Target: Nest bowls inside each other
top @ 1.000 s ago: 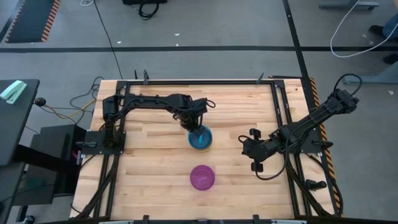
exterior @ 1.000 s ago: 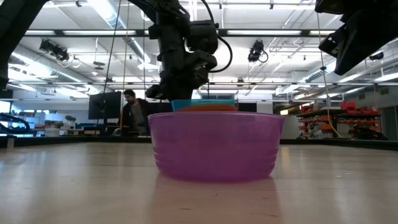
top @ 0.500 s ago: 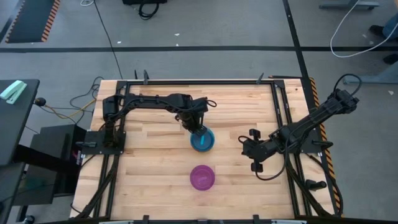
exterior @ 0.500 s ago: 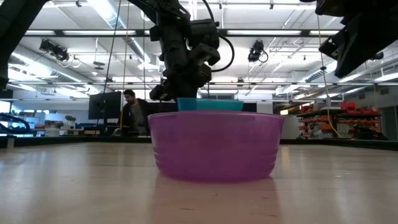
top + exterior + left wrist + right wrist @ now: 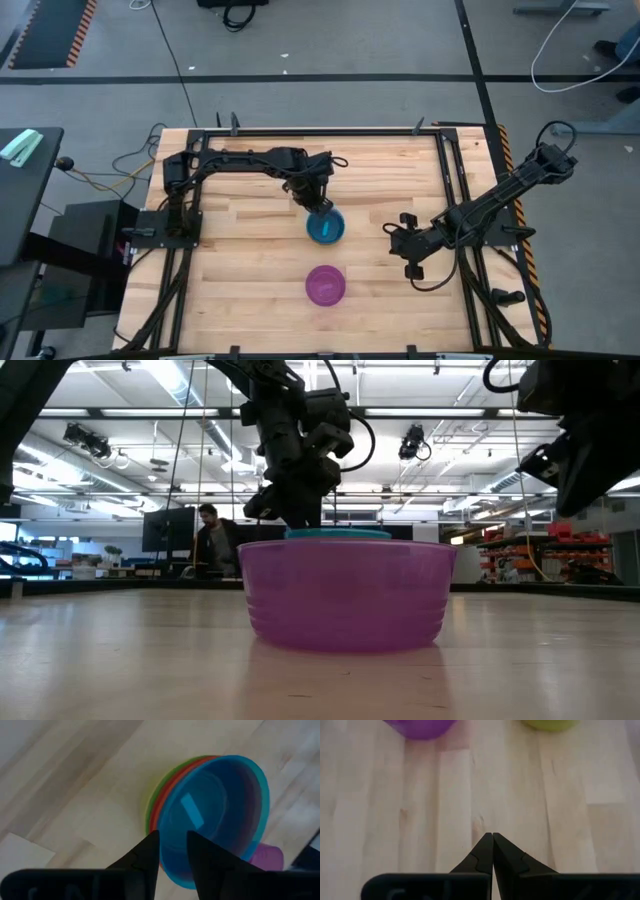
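With its fingers apart, the left gripper (image 5: 172, 851) hangs just over the blue bowl's (image 5: 215, 815) near rim, while the lone purple bowl (image 5: 325, 285) lies beyond that stack, about as near the right gripper (image 5: 492, 851), whose fingers are together.

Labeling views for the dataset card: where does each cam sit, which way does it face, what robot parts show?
High: overhead, straight down; table, both arms, left gripper over the blue bowl, right gripper idle.
Low: table height, level into the room; purple bowl up front, left gripper behind.
Left wrist: down past its parted fingers onto the stack's blue bowl.
Right wrist: over bare wood, fingers shut.
Shared: purple bowl appears in all four views.
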Motion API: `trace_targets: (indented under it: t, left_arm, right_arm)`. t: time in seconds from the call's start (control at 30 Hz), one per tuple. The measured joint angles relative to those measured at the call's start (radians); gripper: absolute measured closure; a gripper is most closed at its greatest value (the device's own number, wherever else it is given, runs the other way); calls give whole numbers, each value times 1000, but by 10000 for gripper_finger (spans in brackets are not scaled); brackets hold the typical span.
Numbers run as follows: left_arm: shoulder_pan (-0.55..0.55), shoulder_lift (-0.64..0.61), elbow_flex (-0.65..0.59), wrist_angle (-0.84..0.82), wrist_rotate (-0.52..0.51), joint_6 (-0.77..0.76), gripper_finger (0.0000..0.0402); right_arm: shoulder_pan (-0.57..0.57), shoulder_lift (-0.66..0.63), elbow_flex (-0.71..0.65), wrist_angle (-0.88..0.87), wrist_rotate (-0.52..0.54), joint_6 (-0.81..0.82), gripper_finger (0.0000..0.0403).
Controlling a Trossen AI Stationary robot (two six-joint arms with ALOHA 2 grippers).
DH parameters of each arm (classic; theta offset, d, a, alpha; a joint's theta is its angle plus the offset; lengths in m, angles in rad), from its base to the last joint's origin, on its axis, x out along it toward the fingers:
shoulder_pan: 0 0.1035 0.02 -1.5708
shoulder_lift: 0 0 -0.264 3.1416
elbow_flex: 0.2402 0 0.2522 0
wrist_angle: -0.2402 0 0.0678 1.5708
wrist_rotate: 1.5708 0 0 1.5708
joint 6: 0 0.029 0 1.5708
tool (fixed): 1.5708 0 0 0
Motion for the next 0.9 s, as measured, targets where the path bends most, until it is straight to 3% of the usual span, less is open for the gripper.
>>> trace_targets:
  t: [0.33, 0.53, 0.67, 0.9]
  left_arm:
    - [8, -19, 36, 22, -16, 56, 290]
    - [38, -22, 104, 24, -173, 121, 292]
    - [53, -22, 114, -2, -282, 159, 299]
    - [57, -21, 113, -308, -470, 118, 308]
  right_arm:
    - [-54, 0, 1, 77, -40, -59, 386]
    - [-100, 0, 12, 182, -189, -90, 386]
    - [-105, 0, 66, 184, -227, -82, 386]
    - [-108, 107, 237, 97, -265, -88, 386]
